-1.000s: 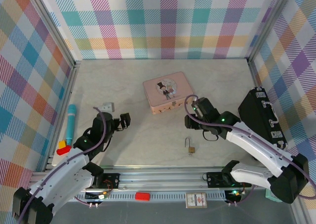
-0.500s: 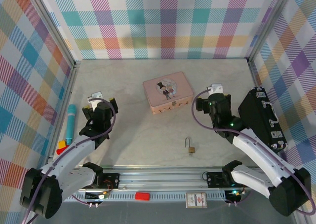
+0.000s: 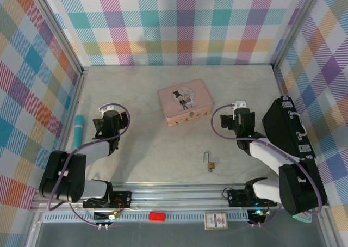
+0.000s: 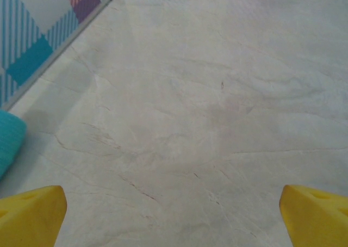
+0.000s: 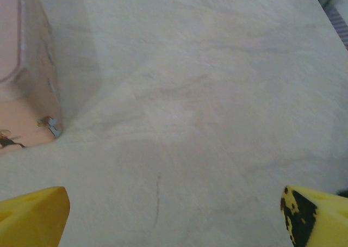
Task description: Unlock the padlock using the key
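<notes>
Both arms have folded back since a second ago. The left arm (image 3: 89, 149) has drawn its wrist away from the middle of the desk (image 3: 147, 154) toward the left side. The right arm (image 3: 266, 152) has moved down and away from the padlock (image 3: 210, 161) and now sits at the right, its elbow tucked lower in the frame. The padlock has not shifted.

It lies in the lower middle of the top view, near the front edge of the desk, with its thin shackle pointing up the frame and its brass body below. It is well apart from both arms and roughly between them. Whether the shackle is latched is too small to tell.

The left jaws stand wide. In the left wrist view their yellow fingertips (image 4: 30, 214) sit at the two bottom corners with bare desk between them, and the rounded end of a teal cylinder (image 3: 78, 131) shows at the left edge. The right jaws are also spread wide and hold nothing. Their fingertips (image 5: 32, 214) sit at the bottom corners of the right wrist view, and a corner of the pink tin (image 3: 185, 102) shows at the upper left.

In the top view the tin rests just above centre, and a black case (image 3: 291, 130) lies along the right side.
</notes>
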Tool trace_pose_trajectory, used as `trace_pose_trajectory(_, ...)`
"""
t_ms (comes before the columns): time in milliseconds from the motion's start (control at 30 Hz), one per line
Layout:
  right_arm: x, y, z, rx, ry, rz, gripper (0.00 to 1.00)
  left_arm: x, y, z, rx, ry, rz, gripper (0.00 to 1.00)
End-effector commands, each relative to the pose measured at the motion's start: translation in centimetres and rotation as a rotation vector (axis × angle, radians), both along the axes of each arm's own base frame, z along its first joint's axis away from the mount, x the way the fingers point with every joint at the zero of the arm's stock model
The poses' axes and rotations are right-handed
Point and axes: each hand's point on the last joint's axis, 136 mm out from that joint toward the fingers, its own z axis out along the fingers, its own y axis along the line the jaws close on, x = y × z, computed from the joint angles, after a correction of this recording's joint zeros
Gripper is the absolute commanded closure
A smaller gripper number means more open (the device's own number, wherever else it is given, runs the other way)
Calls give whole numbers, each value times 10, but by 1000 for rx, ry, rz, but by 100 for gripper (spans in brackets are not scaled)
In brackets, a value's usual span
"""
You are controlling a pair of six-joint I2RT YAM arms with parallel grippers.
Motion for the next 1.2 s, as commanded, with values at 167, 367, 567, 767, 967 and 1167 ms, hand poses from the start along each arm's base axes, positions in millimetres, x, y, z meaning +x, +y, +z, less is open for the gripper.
trace_pose_trajectory(167, 18, -12, 1, 110, -144, 47, 1, 26, -32, -7, -53, -149, -239, 0)
trace_pose_trajectory(367, 26, -10, 3, 169, -205, 120, 1, 32, -34, -15, -66, -101, -259, 0)
trace_pose_trajectory(567, 41, -13, -22, 227, -146, 138, 1, 33, -34, -15, -67, -102, -259, 0)
trace_pose_trajectory(767, 42, -24, -23, 243, -141, 94, 1, 32, -33, -15, -64, -104, -252, 0)
trace_pose_trajectory(967, 42, -24, -22, 242, -144, 92, 1, 33, -33, -15, -67, -103, -252, 0)
trace_pose_trajectory(1167, 42, -24, -22, 241, -143, 93, 1, 33, -33, -15, -68, -103, -252, 0)
